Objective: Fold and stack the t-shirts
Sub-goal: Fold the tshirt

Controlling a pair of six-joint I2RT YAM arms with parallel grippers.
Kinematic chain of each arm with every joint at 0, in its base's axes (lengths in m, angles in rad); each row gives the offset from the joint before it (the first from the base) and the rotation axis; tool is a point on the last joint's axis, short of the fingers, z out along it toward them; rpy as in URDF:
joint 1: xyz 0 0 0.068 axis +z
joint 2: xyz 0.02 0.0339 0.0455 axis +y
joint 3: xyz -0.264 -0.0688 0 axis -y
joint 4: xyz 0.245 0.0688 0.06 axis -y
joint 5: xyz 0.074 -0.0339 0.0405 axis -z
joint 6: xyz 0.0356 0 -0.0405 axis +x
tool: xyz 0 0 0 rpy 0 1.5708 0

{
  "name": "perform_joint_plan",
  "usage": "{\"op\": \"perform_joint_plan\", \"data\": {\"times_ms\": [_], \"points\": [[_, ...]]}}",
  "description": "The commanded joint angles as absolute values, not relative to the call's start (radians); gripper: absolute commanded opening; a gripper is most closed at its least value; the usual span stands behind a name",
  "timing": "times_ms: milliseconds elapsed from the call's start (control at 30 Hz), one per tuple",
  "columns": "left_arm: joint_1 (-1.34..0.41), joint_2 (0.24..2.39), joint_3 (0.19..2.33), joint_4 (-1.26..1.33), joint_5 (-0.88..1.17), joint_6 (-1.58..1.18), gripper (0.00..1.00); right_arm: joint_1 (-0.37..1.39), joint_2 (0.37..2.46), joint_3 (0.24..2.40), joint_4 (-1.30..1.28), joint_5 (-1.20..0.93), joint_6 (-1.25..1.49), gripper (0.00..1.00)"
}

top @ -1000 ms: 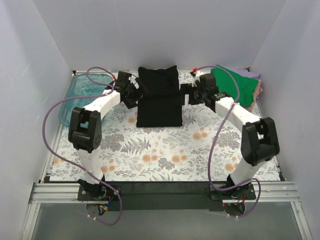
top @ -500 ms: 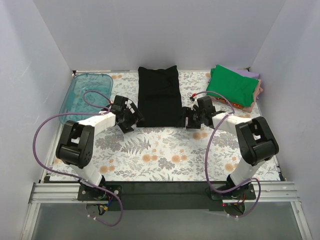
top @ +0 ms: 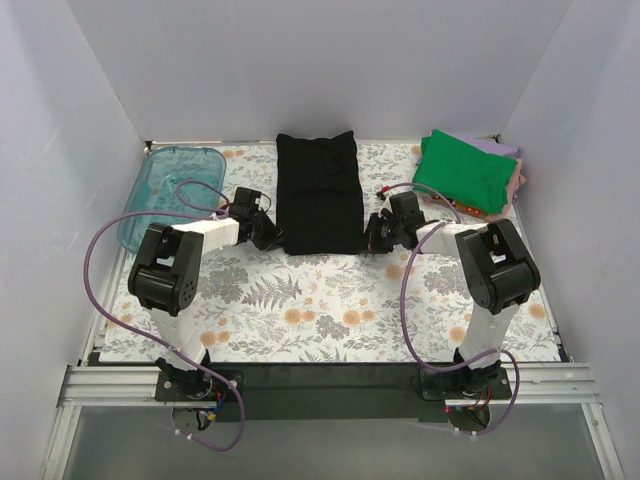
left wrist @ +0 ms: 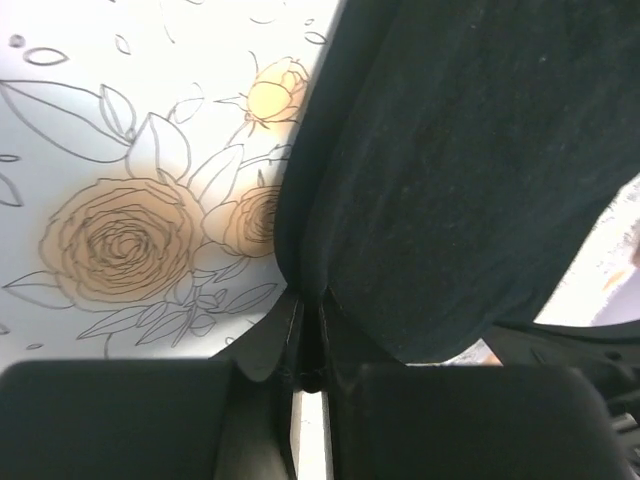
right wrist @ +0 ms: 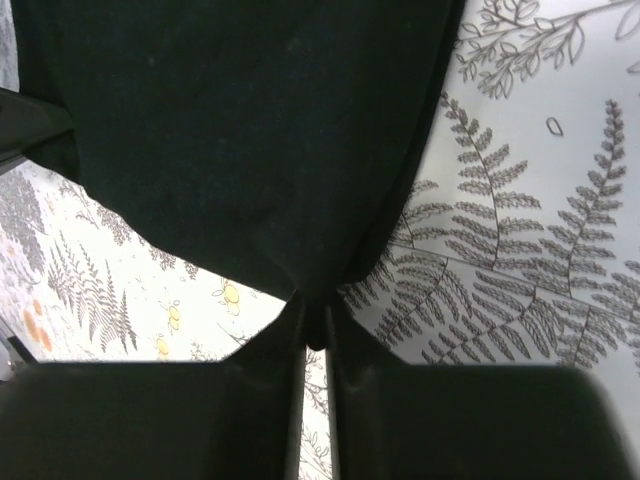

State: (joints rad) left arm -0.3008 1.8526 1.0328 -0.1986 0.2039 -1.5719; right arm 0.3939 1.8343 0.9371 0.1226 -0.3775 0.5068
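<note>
Top: black t-shirt (top: 318,195) lies as a long strip, centre-far. Left gripper (top: 262,232) and right gripper (top: 378,232) sit at its near corners. Green t-shirt (top: 462,172) tops the folded stack far right.
Left wrist: claw pressed together, pinching black hem.
Right wrist: same, pinching hem.
Likely mid-fold; crosswise fold and stacking not yet done.

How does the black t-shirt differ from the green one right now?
The black t-shirt lies alone on the table; the green t-shirt tops a pile of other clothes at the far right. The left gripper and right gripper pinch the black one's near corners; nothing touches the green one. Both are folded flat.
</note>
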Motion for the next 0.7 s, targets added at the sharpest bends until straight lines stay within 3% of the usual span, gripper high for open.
{"op": "perform_joint_plan", "data": {"times_ms": [0, 100, 300, 467, 667], "points": [[-0.310, 1.888, 0.965, -0.215, 0.185, -1.582, 0.00, 0.399, 1.861, 0.922, 0.106, -0.350, 0.512, 0.02], [-0.319, 1.842, 0.884, -0.201, 0.198, -1.598, 0.00, 0.405, 1.806, 0.870, 0.106, -0.351, 0.508, 0.01], [-0.422, 1.623, 0.604, -0.198, 0.134, -1.681, 0.00, 0.448, 1.562, 0.571, 0.103, -0.307, 0.538, 0.01], [-0.601, 1.402, 0.391, -0.227, 0.133, -1.813, 0.00, 0.593, 1.343, 0.310, 0.037, -0.204, 0.624, 0.01], [-0.840, 1.100, 0.279, -0.429, 0.045, -2.032, 0.00, 0.770, 1.050, 0.212, -0.150, -0.123, 0.759, 0.01]]}}
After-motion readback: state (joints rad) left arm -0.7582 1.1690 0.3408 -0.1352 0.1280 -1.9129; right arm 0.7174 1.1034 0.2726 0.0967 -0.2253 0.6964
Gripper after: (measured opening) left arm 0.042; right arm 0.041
